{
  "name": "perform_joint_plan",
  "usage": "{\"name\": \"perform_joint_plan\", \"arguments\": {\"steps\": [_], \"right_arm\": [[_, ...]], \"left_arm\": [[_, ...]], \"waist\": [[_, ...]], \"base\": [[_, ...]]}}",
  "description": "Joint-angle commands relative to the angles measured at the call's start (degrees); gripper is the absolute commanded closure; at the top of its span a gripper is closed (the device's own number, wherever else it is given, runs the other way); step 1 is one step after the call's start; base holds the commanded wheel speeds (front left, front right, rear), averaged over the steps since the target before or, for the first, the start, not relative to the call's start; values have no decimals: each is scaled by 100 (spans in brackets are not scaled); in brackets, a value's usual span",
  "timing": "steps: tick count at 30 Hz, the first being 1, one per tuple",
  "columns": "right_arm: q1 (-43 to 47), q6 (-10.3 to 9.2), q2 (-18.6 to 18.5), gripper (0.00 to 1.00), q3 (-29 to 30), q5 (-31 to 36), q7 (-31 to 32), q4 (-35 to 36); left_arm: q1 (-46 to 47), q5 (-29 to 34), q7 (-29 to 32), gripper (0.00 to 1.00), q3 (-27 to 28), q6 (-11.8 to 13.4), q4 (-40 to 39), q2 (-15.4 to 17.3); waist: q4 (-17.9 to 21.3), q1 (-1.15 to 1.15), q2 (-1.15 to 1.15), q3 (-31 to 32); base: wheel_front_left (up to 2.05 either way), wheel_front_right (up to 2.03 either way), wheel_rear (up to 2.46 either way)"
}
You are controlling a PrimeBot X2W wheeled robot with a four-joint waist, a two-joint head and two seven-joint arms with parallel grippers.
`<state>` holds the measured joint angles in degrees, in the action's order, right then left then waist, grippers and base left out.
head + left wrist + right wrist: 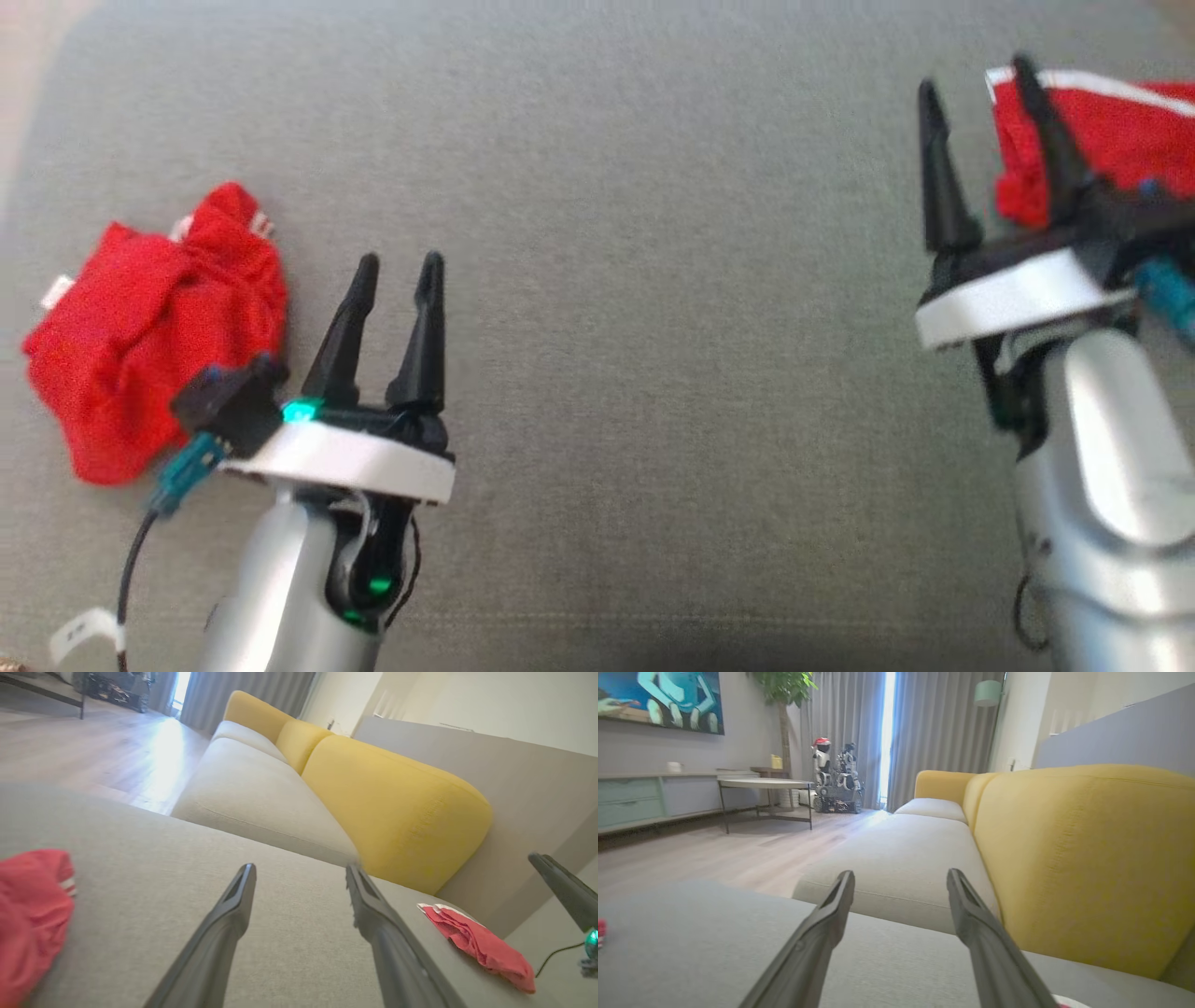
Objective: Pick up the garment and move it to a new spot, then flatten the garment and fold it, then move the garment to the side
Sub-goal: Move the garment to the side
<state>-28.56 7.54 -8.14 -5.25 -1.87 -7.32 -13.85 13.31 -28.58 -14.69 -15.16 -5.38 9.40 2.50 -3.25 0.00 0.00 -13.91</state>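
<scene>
- Carrying everything is the grey seat [597, 233], a broad flat cushion with a yellow backrest [397, 812] behind it. Its middle is bare, which leaves plenty of room to spread cloth.
- The crumpled garment [154, 345] lies in a red bundle at the seat's left, just beside the left hand and apart from it. I judge this to be the one that needs work.
- The folded garment [1111, 140], red with a white stripe [1102, 89], lies flat at the far right edge. It looks set aside and done.
- The right hand [976, 79] has its fingers apart and holds nothing. One finger [1050, 131] crosses the folded garment's corner in the head view, and I cannot tell whether it touches.
- The left hand [400, 263] hovers over bare seat, fingers apart and empty, pointing past the crumpled garment's right side.
- To do the step well, lift the right hand straight up and away, so that no fingertip snags the folded garment's corner and drags it open.
- Next, swing the left hand over the crumpled garment and come down on a raised ridge, not the flat edge. Pinch few layers, so the cloth hangs open once lifted.
- Carry it to the bare middle, well apart from the folded garment, before flattening.
</scene>
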Motion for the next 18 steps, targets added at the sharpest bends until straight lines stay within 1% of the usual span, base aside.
{"name": "perform_joint_plan", "arguments": {"steps": [1, 5, 9, 14, 18], "right_arm": [[119, -5, 140, 0, -110, -84, -160, 201], [614, -5, 352, 0, -114, -135, -371, 146], [1109, -5, 477, 0, -22, -214, -536, 111], [1594, -5, 521, 0, 10, -371, -661, 107], [1774, -5, 524, 0, -19, -556, -712, 95]], "left_arm": [[-50, -7, -31, 0, 292, 60, -230, 38], [-326, 50, -31, 0, 437, 64, -245, 38], [-553, 50, -31, 0, 555, 93, -233, 38], [-775, 45, -31, 0, 605, 114, -219, 38], [-876, 61, -31, 0, 586, 111, -204, 38]], "waist": [[-232, 0, 0, 276], [-334, 0, 0, 495], [-385, 0, 0, 705], [-389, 0, 0, 891], [-387, 0, 0, 965]], "base": [[0, 0, 0], [0, 0, 0], [0, 0, 0], [0, 0, 0], [0, 0, 0]]}}
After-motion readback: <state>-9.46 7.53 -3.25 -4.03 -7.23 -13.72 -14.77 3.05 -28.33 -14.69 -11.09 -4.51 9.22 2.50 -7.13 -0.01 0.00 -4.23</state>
